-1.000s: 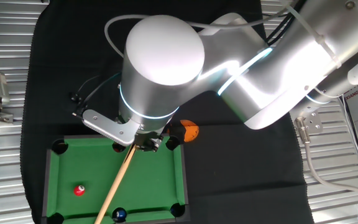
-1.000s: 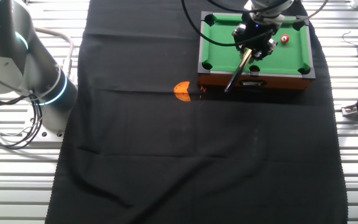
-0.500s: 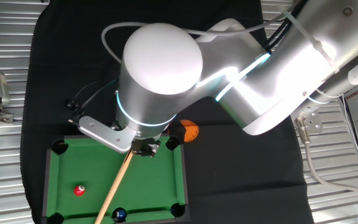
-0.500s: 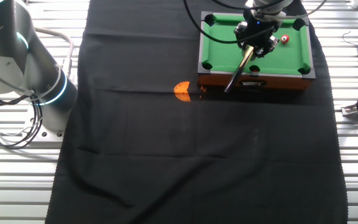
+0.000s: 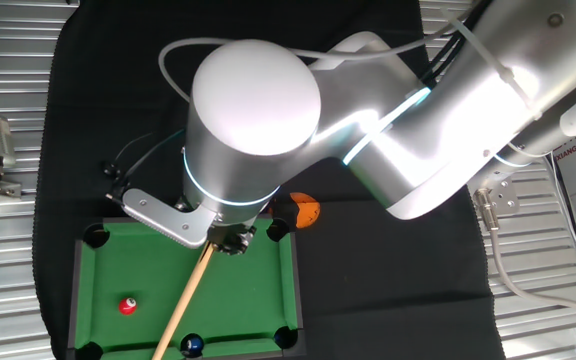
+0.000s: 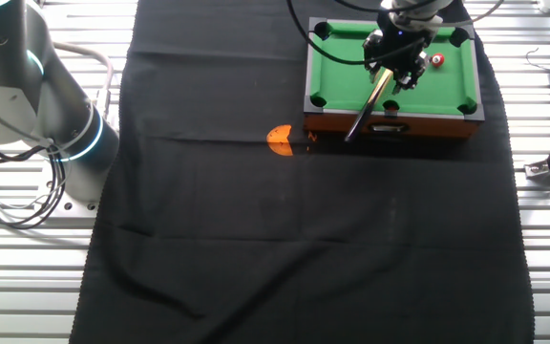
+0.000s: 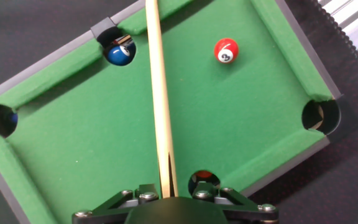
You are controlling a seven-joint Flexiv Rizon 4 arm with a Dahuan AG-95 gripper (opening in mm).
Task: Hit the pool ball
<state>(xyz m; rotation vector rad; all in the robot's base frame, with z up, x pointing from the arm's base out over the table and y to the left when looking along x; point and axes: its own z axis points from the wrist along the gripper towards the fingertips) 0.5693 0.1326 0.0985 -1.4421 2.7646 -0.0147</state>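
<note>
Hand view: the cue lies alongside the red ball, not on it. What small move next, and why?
Probably sweep the cue sideways toward the pool ball. The claw holds the stick over the green felt, with a clear gap between stick and ball, and the blue ball sits on the other side at a pocket.

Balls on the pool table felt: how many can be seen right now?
2. The red pool ball lies on open felt right of the cue stick; the dark blue ball sits at a rail pocket. Pockets may hide others.
</note>
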